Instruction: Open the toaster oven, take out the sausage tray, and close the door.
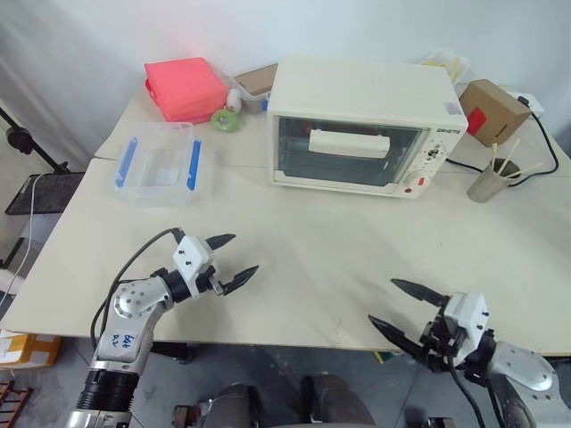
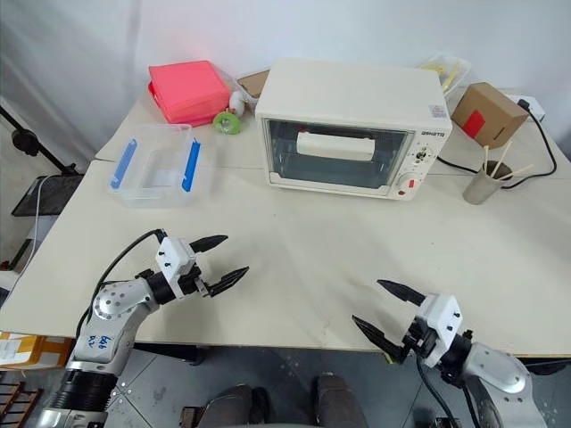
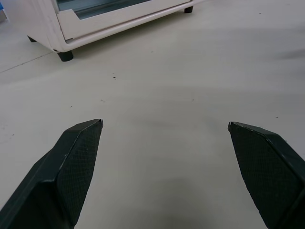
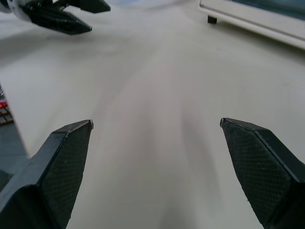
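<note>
No step begun: door (image 1: 346, 151) shut. L end effector (image 1: 228, 260) & R end effector (image 1: 406, 308) both wide open, holding nothing. Next: reach the handle (image 1: 349, 143).

Right gripper (image 4: 155, 124) fingers spread over bare table (image 4: 157, 95); toaster oven (image 4: 257, 16) base beyond.

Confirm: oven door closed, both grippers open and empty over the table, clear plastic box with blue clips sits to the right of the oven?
Wrong on one count: the clear plastic box sits to the left of the toaster oven, as the left eye view shows. The rest holds: the door is closed, and the left gripper and right gripper are open and empty over the table.
</note>
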Robot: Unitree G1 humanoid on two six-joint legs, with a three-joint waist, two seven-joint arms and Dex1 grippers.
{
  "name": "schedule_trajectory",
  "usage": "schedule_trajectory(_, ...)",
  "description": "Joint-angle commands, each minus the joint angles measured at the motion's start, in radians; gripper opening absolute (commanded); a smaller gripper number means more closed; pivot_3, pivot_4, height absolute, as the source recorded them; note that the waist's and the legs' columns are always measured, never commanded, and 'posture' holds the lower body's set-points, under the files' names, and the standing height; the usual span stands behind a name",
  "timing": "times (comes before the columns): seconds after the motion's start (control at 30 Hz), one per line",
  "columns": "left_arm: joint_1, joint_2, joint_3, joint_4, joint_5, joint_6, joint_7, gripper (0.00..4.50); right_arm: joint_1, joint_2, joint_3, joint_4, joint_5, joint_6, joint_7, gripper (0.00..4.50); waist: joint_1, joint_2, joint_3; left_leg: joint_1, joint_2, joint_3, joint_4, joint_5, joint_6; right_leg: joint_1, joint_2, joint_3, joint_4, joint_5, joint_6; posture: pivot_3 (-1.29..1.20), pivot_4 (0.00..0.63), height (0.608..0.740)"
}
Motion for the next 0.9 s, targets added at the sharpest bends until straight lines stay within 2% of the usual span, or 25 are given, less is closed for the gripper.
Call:
schedule_trajectory(0.03,-0.007,0.002,0.023,-0.030,-0.030,-0.004,-0.007,4.48,-0.089,0.014,-0.024,-0.039,0.099,0.097,-0.057,4.50,0.000,0.000,0.000,0.000,0.000,0.000,0.000,0.000,0.000,0.000,0.000,0.000,0.000,0.000,0.000,0.00,0.150,0.740)
schedule_trajectory(0.17,-0.005,0.047,0.061,-0.087,-0.127,0.064,-0.080,4.48,-0.283,-0.001,-0.037,-0.006,0.179,0.274,-0.149,4.50,-0.008,0.000,0.000,0.000,0.000,0.000,0.001,0.000,0.000,-0.001,0.000,0.000,0.003,0.000,0.000,0.00,0.150,0.740)
schedule_trajectory(0.27,-0.024,0.067,0.122,-0.115,-0.278,0.150,-0.143,4.48,-0.423,0.005,-0.045,0.058,0.186,0.348,-0.207,4.50,-0.005,0.000,0.000,-0.001,0.001,0.000,0.001,0.001,-0.002,-0.002,0.000,-0.001,0.004,0.000,-0.001,0.00,0.150,0.740)
schedule_trajectory(0.53,-0.055,0.056,0.151,-0.179,-0.323,0.196,-0.119,4.48,-0.766,0.042,-0.036,0.346,0.088,0.332,-0.276,4.50,-0.004,0.001,0.000,-0.003,0.000,0.000,0.003,0.001,0.000,-0.003,0.000,0.000,0.002,0.000,-0.001,0.00,0.150,0.740)
schedule_trajectory(0.77,-0.033,0.017,0.143,-0.222,-0.325,0.225,-0.080,4.48,-0.888,0.076,-0.011,0.426,0.079,0.302,-0.196,4.50,-0.006,0.001,0.001,-0.004,0.001,0.000,0.002,0.001,0.000,-0.004,0.001,-0.001,0.001,0.000,-0.001,0.00,0.150,0.740)
schedule_trajectory(0.9,-0.027,0.001,0.151,-0.214,-0.321,0.231,-0.059,4.48,-0.862,0.076,0.034,0.358,0.069,0.230,-0.073,4.50,-0.013,0.001,0.001,-0.004,0.001,0.001,0.002,0.001,0.000,-0.004,0.001,0.000,0.001,0.000,-0.001,0.00,0.150,0.740)
